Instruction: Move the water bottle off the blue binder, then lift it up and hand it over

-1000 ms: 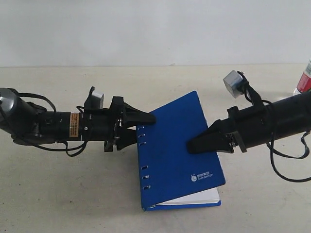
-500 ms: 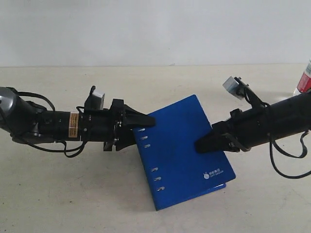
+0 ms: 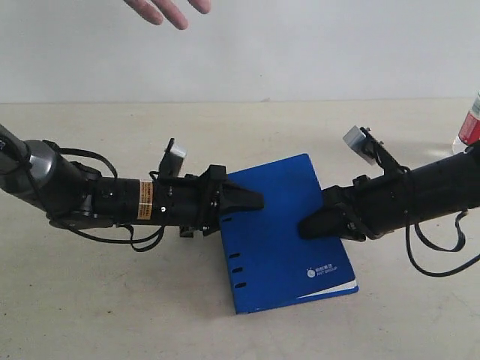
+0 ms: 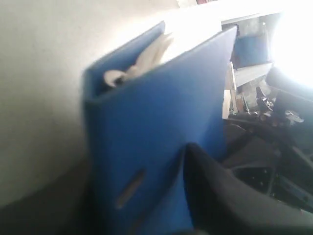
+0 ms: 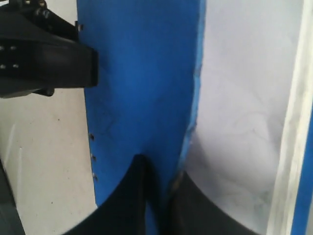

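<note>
The blue binder hangs tilted between my two grippers at the middle of the table. My left gripper is closing on its slotted spine edge. In the left wrist view one dark finger lies on the blue cover and the other is hidden behind it. My right gripper is shut on the opposite edge. Its jaws pinch the cover, one on the blue side and one on the white page. The water bottle stands at the far right edge, off the binder, only partly in view.
A person's hand reaches in at the top left of the exterior view. The beige table runs back to a white wall. The left gripper's black body also shows in the right wrist view.
The left arm has pushed to the right along with the binder's spine. The binder has swung to a slighter tilt. A hand has appeared at the top.
</note>
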